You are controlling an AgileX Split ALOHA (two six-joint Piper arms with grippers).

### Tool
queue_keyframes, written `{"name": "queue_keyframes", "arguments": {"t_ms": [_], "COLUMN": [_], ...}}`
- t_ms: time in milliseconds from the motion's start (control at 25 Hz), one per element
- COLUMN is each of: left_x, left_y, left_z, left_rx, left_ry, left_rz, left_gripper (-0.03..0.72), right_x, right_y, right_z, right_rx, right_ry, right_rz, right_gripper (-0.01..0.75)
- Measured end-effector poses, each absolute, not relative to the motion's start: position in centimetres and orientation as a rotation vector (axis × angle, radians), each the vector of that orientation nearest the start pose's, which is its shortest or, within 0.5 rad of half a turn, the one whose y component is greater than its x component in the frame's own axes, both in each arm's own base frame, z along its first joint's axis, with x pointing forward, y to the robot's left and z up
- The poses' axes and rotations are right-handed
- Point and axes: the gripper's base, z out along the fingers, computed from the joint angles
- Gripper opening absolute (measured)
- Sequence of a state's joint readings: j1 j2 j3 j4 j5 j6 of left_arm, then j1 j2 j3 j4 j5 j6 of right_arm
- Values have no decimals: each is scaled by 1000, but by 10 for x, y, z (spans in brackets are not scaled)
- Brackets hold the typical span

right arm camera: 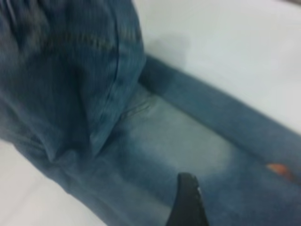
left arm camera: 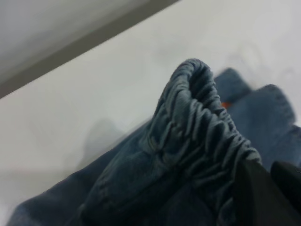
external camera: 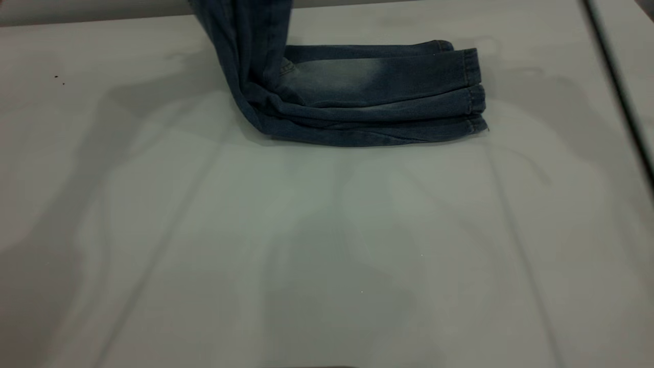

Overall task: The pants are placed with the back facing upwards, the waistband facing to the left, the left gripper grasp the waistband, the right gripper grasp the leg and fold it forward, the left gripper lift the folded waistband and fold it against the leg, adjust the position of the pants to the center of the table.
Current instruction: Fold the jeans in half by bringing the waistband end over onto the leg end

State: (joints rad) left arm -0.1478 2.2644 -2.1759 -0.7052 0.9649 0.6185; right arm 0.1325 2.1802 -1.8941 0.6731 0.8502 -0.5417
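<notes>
The blue denim pants (external camera: 378, 102) lie folded lengthwise at the back of the table (external camera: 327, 245), hems toward the right. Their left end rises steeply and leaves the exterior view at its top edge. On top lies the leg (external camera: 352, 76) with its whitish faded patch. In the left wrist view the ruched waistband (left arm camera: 202, 117) stands up in the air, and my left gripper (left arm camera: 268, 188) is shut on it. In the right wrist view a black part of my right gripper (right arm camera: 188, 202) hovers just over the faded leg (right arm camera: 188, 136), beside the raised cloth (right arm camera: 70, 70). Neither gripper shows in the exterior view.
A dark, thin cable or rod hangs before the camera at the right, with the same table going on beyond it. The table's back edge (external camera: 102, 18) lies just behind the pants. The wide white surface in front of the pants holds only shadows.
</notes>
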Motion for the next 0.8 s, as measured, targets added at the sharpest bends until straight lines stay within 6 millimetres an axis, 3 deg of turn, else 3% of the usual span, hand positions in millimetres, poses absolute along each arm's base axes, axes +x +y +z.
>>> {"name": "queue_keyframes", "arguments": {"t_ms": [200,480,800], "left_x": [486,463,456], "left_y": [-181,-247,-294], "left_z": [281,278,215], "left_rx": [756,901,1031], "left_ry": [2194,2107,2141], "left_rz": [-668,-683,-702], "left_gripper": [50,50,50], "right_x": [475,459,436], "right_y": [87,83,79], "right_z": [274,312,357], "right_rx": [-400,-429,-472], "right_ry": [2362,2303,2225], "right_rz": [616,599,531], "right_gripper": [465,465,465]}}
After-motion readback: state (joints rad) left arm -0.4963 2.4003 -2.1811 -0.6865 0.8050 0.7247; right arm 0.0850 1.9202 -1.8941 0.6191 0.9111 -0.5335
